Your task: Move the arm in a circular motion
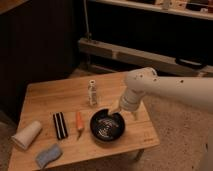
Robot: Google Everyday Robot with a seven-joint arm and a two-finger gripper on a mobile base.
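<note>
My cream-white arm reaches in from the right over the wooden table. Its thick tubular segment ends in a rounded joint with a row of small dark holes. Below the joint the wrist points down and left. One of the gripper's two spread fingers is the small pale yellowish tip, just above the far rim of a black pan.
On the table stand a small clear bottle, an orange carrot, a black striped block, a white roll at the left edge and a blue-grey sponge at the front. Dark walls and a metal rail lie behind.
</note>
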